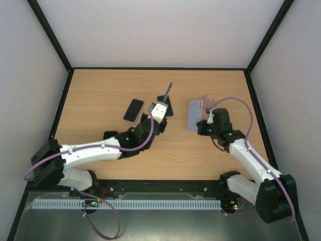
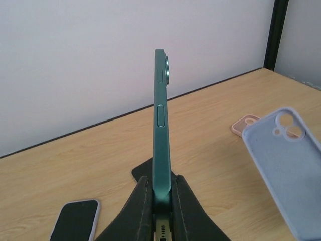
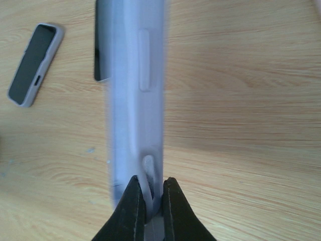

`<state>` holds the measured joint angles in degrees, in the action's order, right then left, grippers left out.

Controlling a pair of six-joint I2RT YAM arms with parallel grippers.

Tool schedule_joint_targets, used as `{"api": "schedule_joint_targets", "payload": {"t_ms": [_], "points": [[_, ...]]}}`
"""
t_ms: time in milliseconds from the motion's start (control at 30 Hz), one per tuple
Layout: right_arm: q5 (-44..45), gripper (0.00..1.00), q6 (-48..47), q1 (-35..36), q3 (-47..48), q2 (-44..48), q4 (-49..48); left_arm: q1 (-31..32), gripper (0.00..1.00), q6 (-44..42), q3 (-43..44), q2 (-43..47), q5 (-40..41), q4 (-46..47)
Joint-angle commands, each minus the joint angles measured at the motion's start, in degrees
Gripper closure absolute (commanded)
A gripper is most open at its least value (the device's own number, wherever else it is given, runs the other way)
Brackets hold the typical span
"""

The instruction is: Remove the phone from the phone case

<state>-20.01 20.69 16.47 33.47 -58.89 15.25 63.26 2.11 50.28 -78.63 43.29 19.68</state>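
Observation:
My left gripper (image 1: pixel 163 103) is shut on the lower end of a dark green phone (image 1: pixel 169 90), held edge-on and raised above the table. In the left wrist view the phone (image 2: pixel 161 125) stands upright between my fingers (image 2: pixel 188 206). My right gripper (image 1: pixel 203 122) is shut on one end of an empty lavender phone case (image 1: pixel 195 114), held apart to the right of the phone. The case shows its camera cut-outs in the left wrist view (image 2: pixel 291 170) and is edge-on and blurred in the right wrist view (image 3: pixel 138 100), between my fingertips (image 3: pixel 173 201).
A dark-screened phone in a pale case (image 1: pixel 133 110) lies left of the left gripper. A flat black item (image 1: pixel 167 106) lies under the raised phone. A pink case (image 1: pixel 207 100) lies behind the lavender one. Black frame rails edge the table.

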Motion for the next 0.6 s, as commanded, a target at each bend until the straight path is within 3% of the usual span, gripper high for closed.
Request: {"api": "schedule_joint_targets", "payload": {"t_ms": [0,267,567], "points": [[12.4,0.98,-3.42,0.08,2.55,1.42,0.12,0.53,0.97,3.26,-1.85,1.18,-0.04,-2.1],[19.64,0.98,-18.34,-2.11,7.12,-5.41,-1.59,1.76,0.97,2.58,1.12,-4.64,0.96,-10.87],[10.59,0.98,-30.08,-16.8,16.37,-16.02,-0.47,4.67,0.97,-2.44,9.12,-17.64,3.93,-12.37]]}}
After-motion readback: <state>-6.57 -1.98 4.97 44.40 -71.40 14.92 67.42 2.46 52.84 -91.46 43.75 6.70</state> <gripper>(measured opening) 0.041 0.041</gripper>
